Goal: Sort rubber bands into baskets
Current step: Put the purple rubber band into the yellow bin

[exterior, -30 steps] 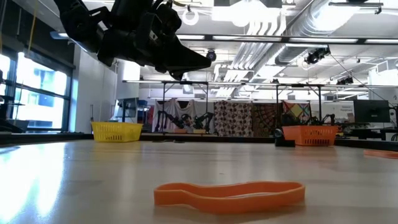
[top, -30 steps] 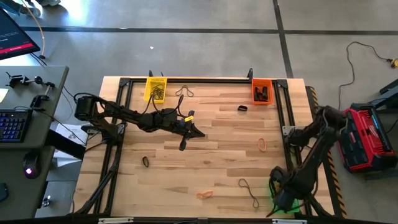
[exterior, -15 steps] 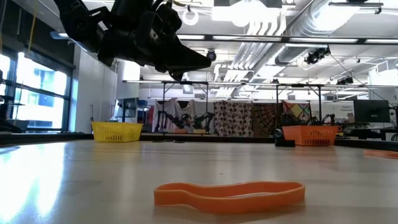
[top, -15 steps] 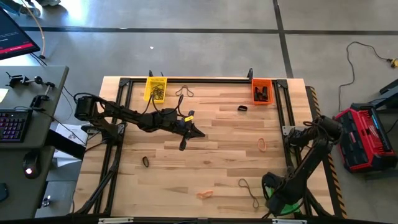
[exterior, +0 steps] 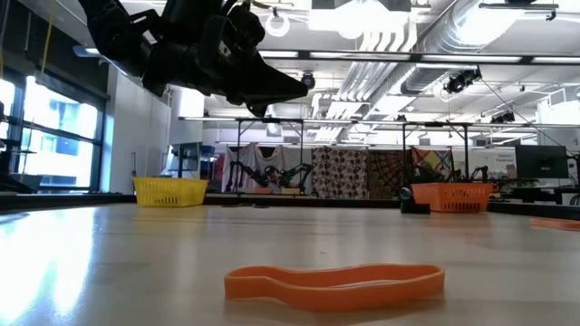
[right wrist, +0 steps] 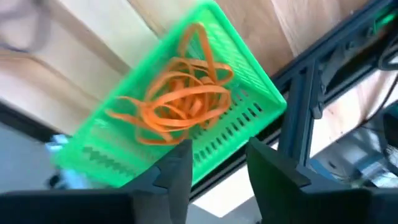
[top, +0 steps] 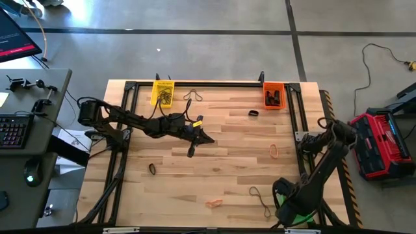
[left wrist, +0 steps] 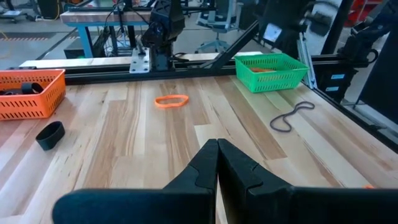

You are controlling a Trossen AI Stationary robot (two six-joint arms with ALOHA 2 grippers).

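Pale wooden planks make up the table [top: 221, 140], framed by black metal rails, on a grey concrete floor crossed by dark lines. Beyond it the low view shows a large workshop with white ceiling ducts, strip lights and patterned cloths hung at the back.

Three small plastic mesh baskets stand at the table's edges. The yellow basket [top: 162, 91] sits at the far edge on the left arm's side with dark loops inside. The orange basket [top: 273, 95] sits at the far edge on the right arm's side, holding black bands. The green basket [right wrist: 186, 112] is at the near corner under the right arm, with a tangle of thin orange bands [right wrist: 180, 102] in it.

Loose rubber bands lie scattered: a flat orange loop [exterior: 333, 280] near the front edge, another orange band [top: 275, 151] towards the right side, a thick black band [top: 253, 113] near the orange basket, and a long thin dark loop [top: 260, 199] just beside the green basket.

The left gripper [top: 197, 141] hangs above the middle of the table, fingers pressed together, holding nothing. The right gripper [right wrist: 217, 168] is over the green basket, fingers parted, nothing between them
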